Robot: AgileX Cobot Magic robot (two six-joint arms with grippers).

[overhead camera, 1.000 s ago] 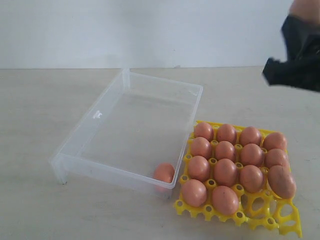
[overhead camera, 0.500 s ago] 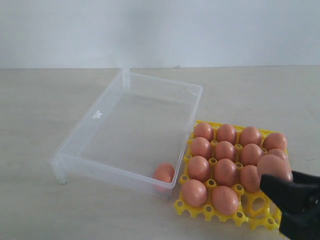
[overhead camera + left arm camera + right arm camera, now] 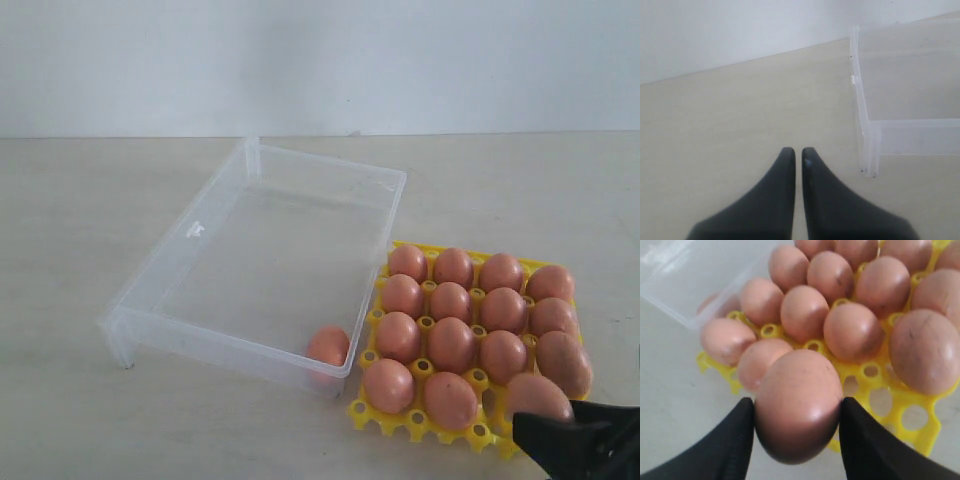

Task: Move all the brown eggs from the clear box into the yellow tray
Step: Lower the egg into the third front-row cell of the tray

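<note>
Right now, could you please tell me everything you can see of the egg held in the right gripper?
The held egg is smooth, oval and orange-brown with faint dark specks and a soft sheen. The right gripper clamps it between two black fingers, one on each side. It hangs over the yellow tray's empty front cells; whether it touches the tray is unclear.

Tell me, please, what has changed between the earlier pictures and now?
The right claw, gripping a brown egg, swept from the upper right of the exterior view down to the near edge of the yellow tray, over an empty front cell. Nothing was let go. The fourteen seated eggs, the single egg in the clear box, the box and the tray stayed put.
</note>
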